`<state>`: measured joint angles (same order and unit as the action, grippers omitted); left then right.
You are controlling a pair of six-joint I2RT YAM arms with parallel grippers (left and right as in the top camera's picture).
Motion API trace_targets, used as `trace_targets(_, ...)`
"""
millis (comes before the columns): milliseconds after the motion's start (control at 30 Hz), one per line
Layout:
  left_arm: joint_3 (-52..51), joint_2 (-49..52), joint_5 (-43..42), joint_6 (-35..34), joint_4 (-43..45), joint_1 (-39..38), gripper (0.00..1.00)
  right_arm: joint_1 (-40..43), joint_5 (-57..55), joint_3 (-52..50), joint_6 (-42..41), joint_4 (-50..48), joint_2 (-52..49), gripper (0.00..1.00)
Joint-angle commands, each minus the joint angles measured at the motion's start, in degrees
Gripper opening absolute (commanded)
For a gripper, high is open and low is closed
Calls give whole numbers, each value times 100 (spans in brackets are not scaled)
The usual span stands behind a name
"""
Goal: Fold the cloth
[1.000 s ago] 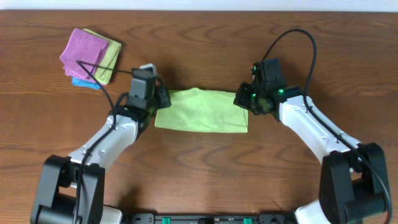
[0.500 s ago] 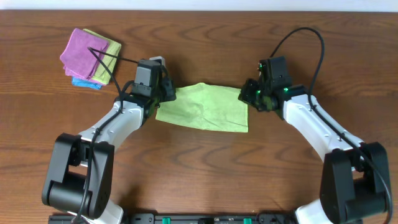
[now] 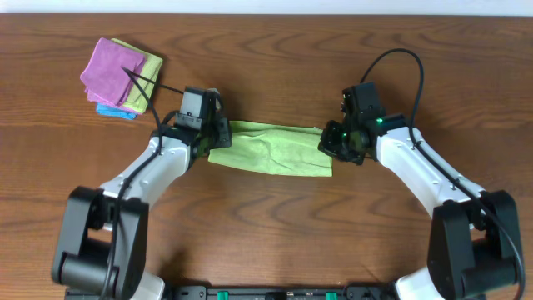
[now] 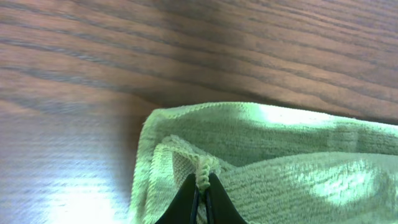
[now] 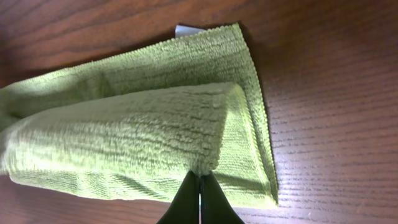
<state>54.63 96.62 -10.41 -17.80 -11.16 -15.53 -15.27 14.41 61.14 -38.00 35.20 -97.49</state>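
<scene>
A lime green cloth [image 3: 271, 148] lies folded in a long strip at the table's middle. My left gripper [image 3: 213, 138] is shut on the cloth's left end; in the left wrist view its jaws [image 4: 202, 198] pinch a raised edge of the cloth [image 4: 273, 155]. My right gripper [image 3: 331, 142] is shut on the cloth's right end; in the right wrist view its jaws [image 5: 199, 186] hold the upper layer of the cloth [image 5: 124, 137], which is rolled over the lower layer.
A stack of folded cloths, pink [image 3: 112, 70] on top of yellow-green and blue, lies at the back left. A white tag [image 5: 186, 30] shows at the cloth's far edge. The wooden table [image 3: 266, 233] surrounds the cloth.
Both grippers moved down a little, and the cloth stayed a long strip.
</scene>
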Motion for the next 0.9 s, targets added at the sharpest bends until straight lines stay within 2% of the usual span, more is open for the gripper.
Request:
trace_targets(0, 114, -282, 367, 138, -234, 20, 6, -57, 63, 101, 81, 96, -68, 2)
trace_targets(133, 114, -297, 374, 133, -522, 13, 6, -57, 63, 101, 81, 236, -68, 2)
trace_targets(467, 114, -297, 378, 131, -503, 13, 6, -57, 87, 101, 81, 343, -68, 2)
trace_targets(867, 87, -201, 505, 33, -885, 11, 6, -122, 39, 96, 103, 490, -68, 2)
